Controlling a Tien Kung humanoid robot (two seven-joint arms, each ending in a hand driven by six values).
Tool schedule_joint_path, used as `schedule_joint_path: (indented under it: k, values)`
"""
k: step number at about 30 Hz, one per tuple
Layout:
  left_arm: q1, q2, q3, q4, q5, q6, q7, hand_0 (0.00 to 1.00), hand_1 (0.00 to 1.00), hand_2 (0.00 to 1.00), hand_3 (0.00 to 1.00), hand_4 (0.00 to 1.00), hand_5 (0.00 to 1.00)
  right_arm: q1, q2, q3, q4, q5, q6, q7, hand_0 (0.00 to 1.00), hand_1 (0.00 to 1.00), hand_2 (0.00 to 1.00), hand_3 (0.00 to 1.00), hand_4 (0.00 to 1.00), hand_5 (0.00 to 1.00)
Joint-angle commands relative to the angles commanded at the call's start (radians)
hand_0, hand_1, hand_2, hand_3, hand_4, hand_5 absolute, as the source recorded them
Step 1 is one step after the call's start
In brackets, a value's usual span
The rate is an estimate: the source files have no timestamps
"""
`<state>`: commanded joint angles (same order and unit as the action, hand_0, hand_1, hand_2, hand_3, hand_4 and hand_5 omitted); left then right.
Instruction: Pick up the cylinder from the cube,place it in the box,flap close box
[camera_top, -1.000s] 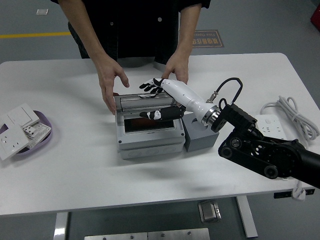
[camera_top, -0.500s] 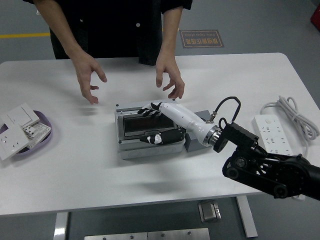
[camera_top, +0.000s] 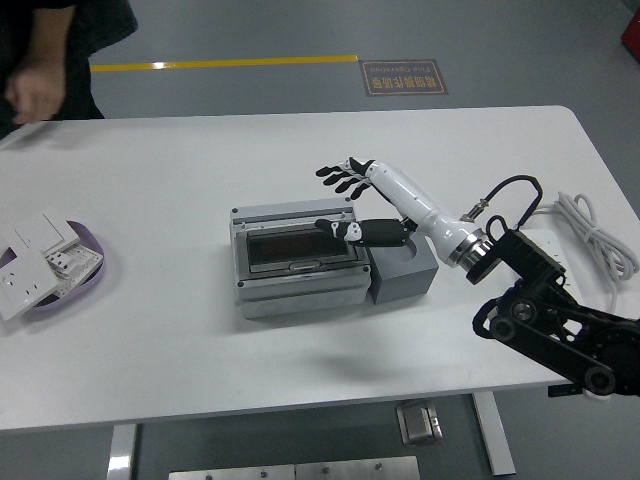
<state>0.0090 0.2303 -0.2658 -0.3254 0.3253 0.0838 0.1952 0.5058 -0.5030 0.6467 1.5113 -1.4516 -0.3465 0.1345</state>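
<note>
The grey box (camera_top: 297, 262) stands mid-table with its lid lying flat; the lid's dark window faces up. Against its right side sits the grey cube (camera_top: 407, 273), its top bare. No cylinder shows anywhere. My right hand (camera_top: 338, 203) hovers over the box's right rear corner, its white forearm slanting across the cube. The fingers (camera_top: 338, 178) are spread and the thumb (camera_top: 334, 229) points left over the lid, holding nothing. The left arm is out of the picture.
A purple dish (camera_top: 88, 281) with white switch plates (camera_top: 38, 257) lies at the left edge. A white power strip with coiled cable (camera_top: 583, 232) sits at the right. A person's hand (camera_top: 36, 88) is at the far left corner.
The box lid went from upright to flat. The person's hands left the box and the person moved off to the far left. My right hand rose and shifted right.
</note>
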Motion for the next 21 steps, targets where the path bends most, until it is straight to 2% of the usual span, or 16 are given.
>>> schedule_joint_path:
  k: [5,10,11,12,16,17,21]
  values:
    - [0.005,-0.001,0.001,-0.001,-0.002,0.001,0.0,0.609,0.636,0.627,0.631,0.683,0.248,-0.098,-0.012,0.119,0.01,0.005,0.003,0.027,0.563,0.611,0.671,0.71,0.805,0.452]
    - [0.011,-0.001,0.0,-0.002,-0.001,0.001,0.001,0.609,0.636,0.627,0.631,0.683,0.248,-0.198,-0.001,0.221,-0.002,0.062,0.007,0.07,0.563,0.611,0.671,0.71,0.805,0.452]
    - [0.012,-0.002,0.0,-0.002,0.0,0.001,0.001,0.609,0.636,0.627,0.632,0.682,0.248,-0.215,0.002,0.234,-0.005,0.081,0.009,0.08,0.619,0.623,0.673,0.679,0.814,0.439]
    - [0.013,-0.001,-0.001,-0.003,0.001,0.001,0.002,0.609,0.636,0.627,0.632,0.682,0.248,-0.233,0.006,0.248,-0.01,0.105,0.011,0.091,0.619,0.623,0.673,0.679,0.814,0.439]
    - [0.012,0.001,-0.004,-0.003,0.006,0.001,0.004,0.609,0.636,0.627,0.632,0.682,0.248,-0.278,0.021,0.281,-0.025,0.194,0.023,0.138,0.619,0.623,0.673,0.679,0.814,0.439]
    - [0.012,0.003,-0.006,-0.003,0.008,0.001,0.004,0.609,0.636,0.627,0.632,0.683,0.248,-0.284,0.025,0.286,-0.03,0.219,0.028,0.152,0.685,0.64,0.674,0.649,0.8,0.424]
    - [0.006,0.009,-0.011,-0.003,0.016,0.0,0.007,0.609,0.636,0.627,0.632,0.683,0.248,-0.299,0.036,0.302,-0.045,0.326,0.043,0.202,0.685,0.64,0.674,0.649,0.8,0.424]
